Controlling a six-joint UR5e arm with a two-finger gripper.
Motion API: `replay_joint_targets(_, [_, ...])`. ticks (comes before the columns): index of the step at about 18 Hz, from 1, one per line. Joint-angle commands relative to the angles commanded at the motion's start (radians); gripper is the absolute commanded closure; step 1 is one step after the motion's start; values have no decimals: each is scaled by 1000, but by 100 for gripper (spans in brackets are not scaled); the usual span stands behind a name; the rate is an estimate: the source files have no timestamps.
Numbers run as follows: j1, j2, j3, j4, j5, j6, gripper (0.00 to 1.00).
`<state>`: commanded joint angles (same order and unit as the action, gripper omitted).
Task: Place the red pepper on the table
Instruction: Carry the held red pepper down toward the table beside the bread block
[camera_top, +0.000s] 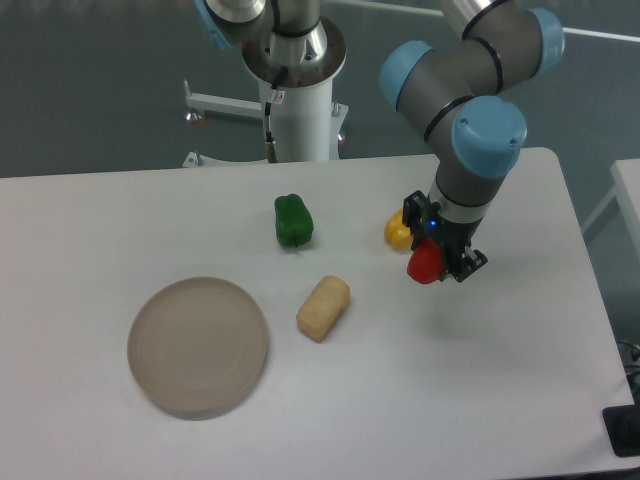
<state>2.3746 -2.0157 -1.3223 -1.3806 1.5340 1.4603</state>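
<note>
We're seeing the hand (437, 262) gripping the red pepper (425, 264), fingers closed on it, over the right half of the white surface (480, 380). The pepper is hanging well above the surface, not touching it. Yellow pepper (397, 231) is sitting just behind-left of the hand, partly hidden by it. Green pepper (293, 221) is lying further left. Beige bread-like piece (323, 307) is lying left and slightly forward. Round plate (198, 346) is sitting well left and forward of the hand.
</note>
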Motion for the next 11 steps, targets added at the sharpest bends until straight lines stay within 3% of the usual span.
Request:
replay_joint_targets(5, [-49,-49,14,66,3,-32,81])
replay_joint_targets(8, [-81,-86,2,158,2,-126,81])
replay_joint_targets(11, [-89,-97,-5,179,-5,-176,81])
